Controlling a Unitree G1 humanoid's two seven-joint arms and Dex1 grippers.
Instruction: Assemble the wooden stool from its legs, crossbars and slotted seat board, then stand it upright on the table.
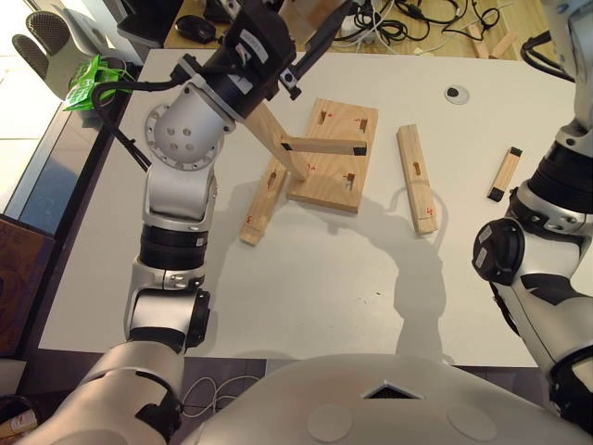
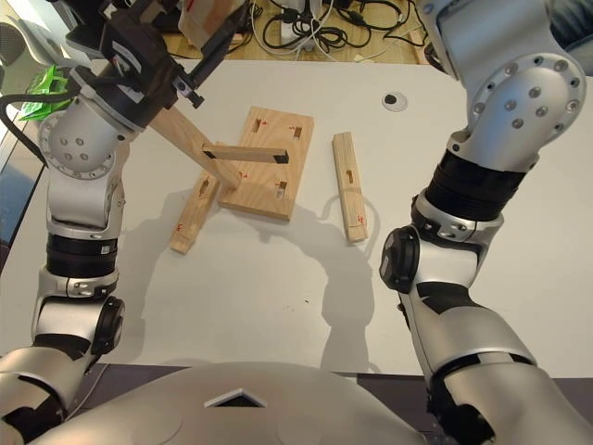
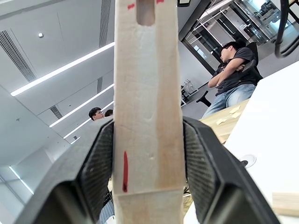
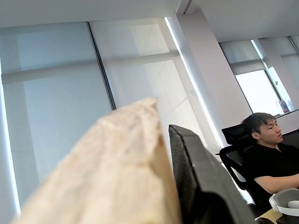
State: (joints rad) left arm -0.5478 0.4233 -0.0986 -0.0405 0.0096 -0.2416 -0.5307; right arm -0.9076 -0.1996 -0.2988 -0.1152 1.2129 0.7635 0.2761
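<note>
Left hand point(image 3: 148, 128) is clamped on a wooden leg point(image 1: 273, 134), upper left of frame, tilted over the seat board point(image 1: 343, 125) on the counter point(image 1: 324, 278). Right hand point(image 4: 149, 140): partly shut

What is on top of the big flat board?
A leg, held in the left claw, slants down to the board, with a crossbar sticking out across it. The leg covers where its end meets the board, so whether it sits in a slot is hidden.
</note>
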